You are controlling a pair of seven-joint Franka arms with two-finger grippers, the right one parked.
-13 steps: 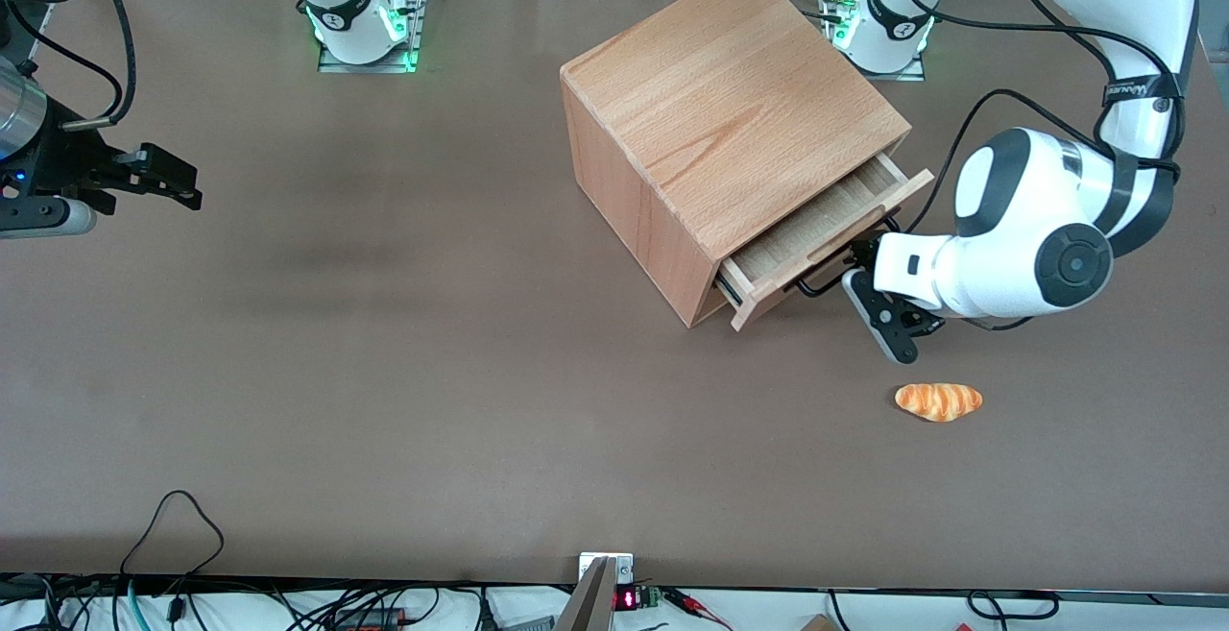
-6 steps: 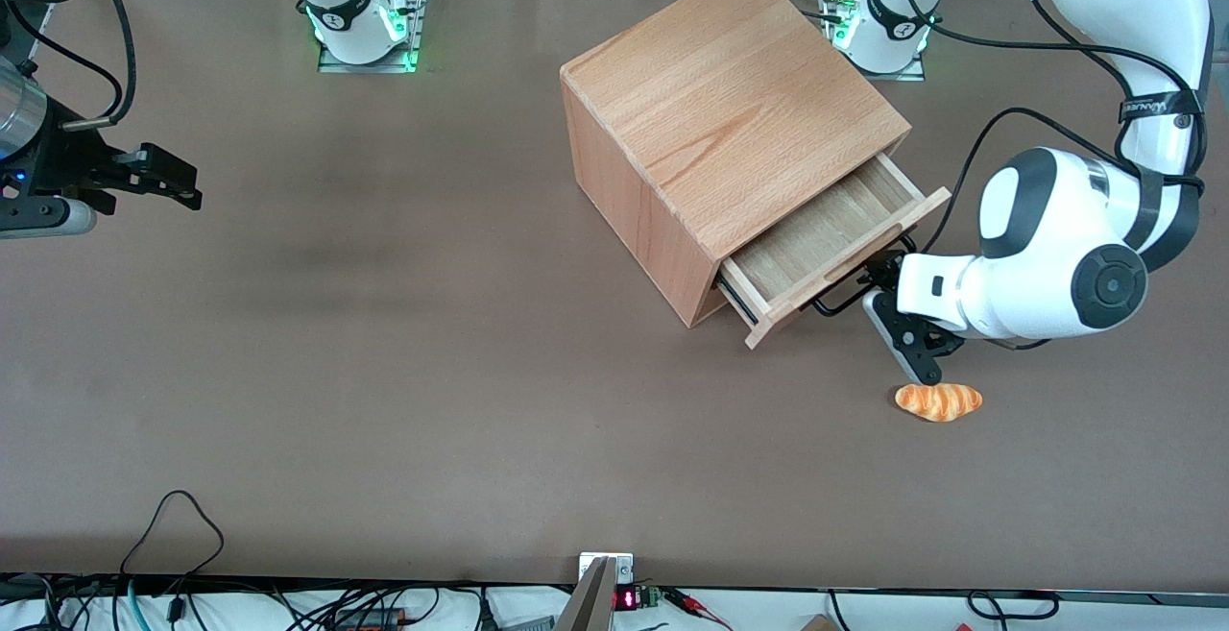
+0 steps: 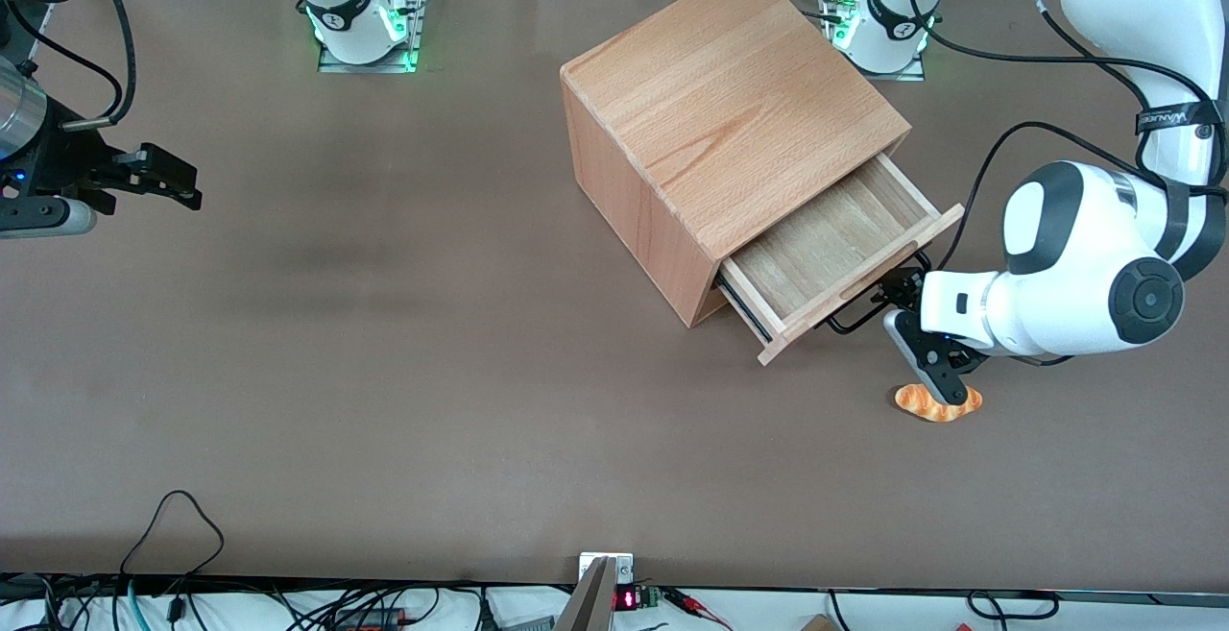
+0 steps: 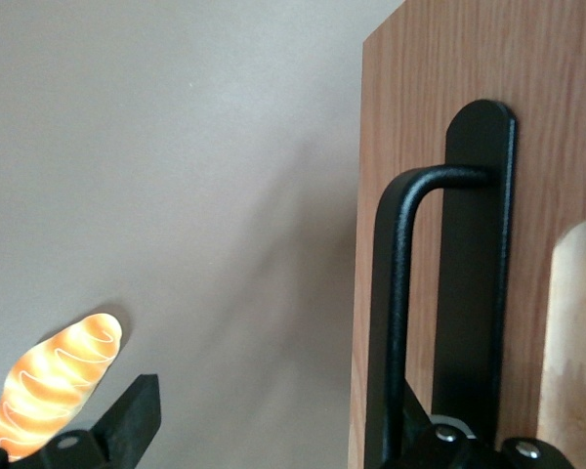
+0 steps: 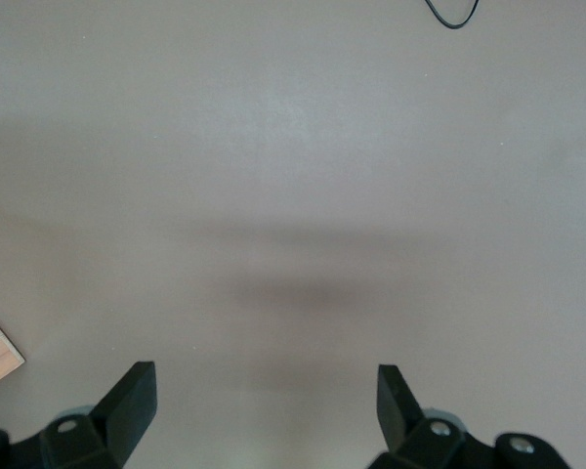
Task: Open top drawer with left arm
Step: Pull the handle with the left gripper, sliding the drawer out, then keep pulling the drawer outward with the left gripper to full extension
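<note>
Pulled top drawer (image 3: 826,247) farther out of cabinet (image 3: 730,103) than a second ago; moved gripper (image 3: 912,343) with it, nearer the camera and toward the working arm's end of the tabletop (image 3: 384,372). Now overlaps the near-side bread roll (image 3: 965,400) in the front view, where a second ago stood clear of it.

Shows drawer about half out, bare light wood floor visible inside, flat front angled toward the camera and the left arm (image 3: 1085,285). Sits at the top of the cabinet, just under its lid. Hangs over the tabletop on dark runners.

Holds jaws apart. Puts one finger (image 4: 127,420) out over the tabletop near the roll (image 4: 59,381), the other tight against the black bar handle (image 4: 391,293), on the drawer front (image 4: 420,117). Hooks the handle (image 3: 850,324) rather than pinching it, as far as can be told. The gripper does not touch the roll but only passes above it.

Writing: carries a black strap (image 3: 1171,119) with white lettering on the left arm's upper link, too small to read for certain. Shows red digits on a small display (image 3: 625,599) at the tabletop's near edge, also unreadable. Bears no label on cabinet or drawer.
</note>
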